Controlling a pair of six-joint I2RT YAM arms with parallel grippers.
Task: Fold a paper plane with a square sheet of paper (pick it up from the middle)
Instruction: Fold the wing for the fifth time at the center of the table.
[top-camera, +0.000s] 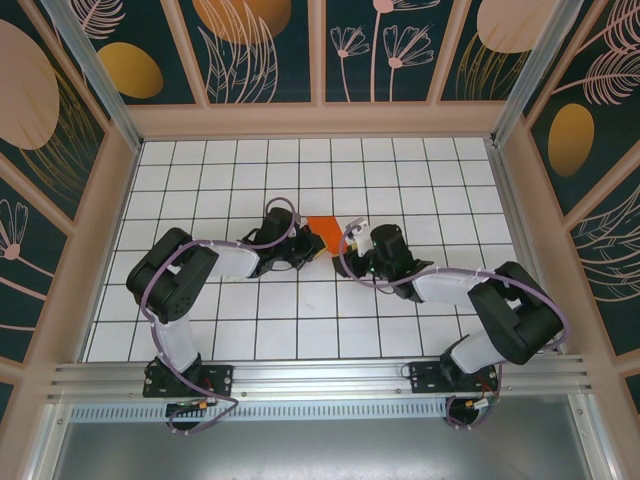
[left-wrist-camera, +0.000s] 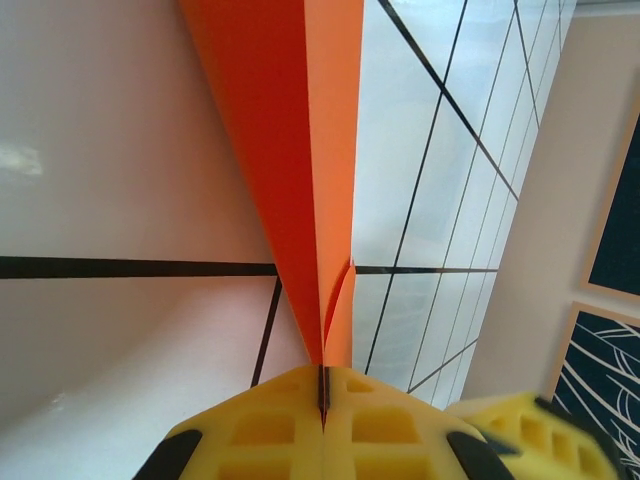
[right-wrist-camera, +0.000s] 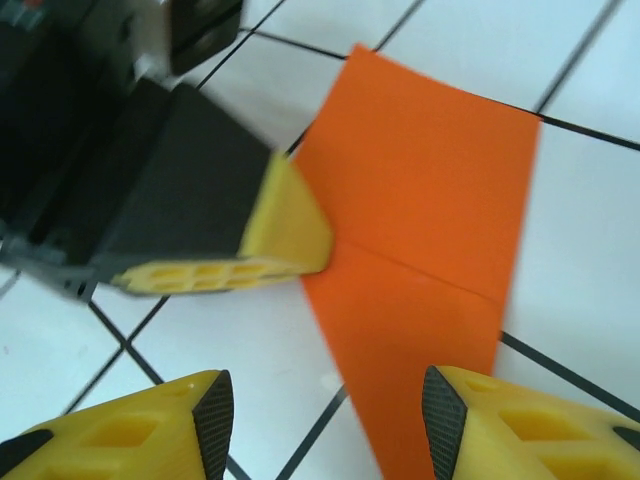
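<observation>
The square sheet of paper (top-camera: 322, 231) is bright orange and folded, and it sits mid-table between the two grippers. My left gripper (top-camera: 306, 249) is shut on its near edge. In the left wrist view the yellow jaws (left-wrist-camera: 323, 372) pinch two orange layers (left-wrist-camera: 300, 150), which fan out away from them. My right gripper (top-camera: 352, 246) is open just right of the paper. In the right wrist view its fingertips (right-wrist-camera: 328, 420) straddle the sheet's lower point without touching it. The sheet (right-wrist-camera: 420, 200) has a crease across it, and the left gripper's yellow fingers (right-wrist-camera: 285, 232) grip its left edge.
The table (top-camera: 300, 320) is white with a black grid. Wooden walls (top-camera: 100, 220) close it in at left, right and back. A metal rail (top-camera: 320, 375) carries both arm bases along the near edge.
</observation>
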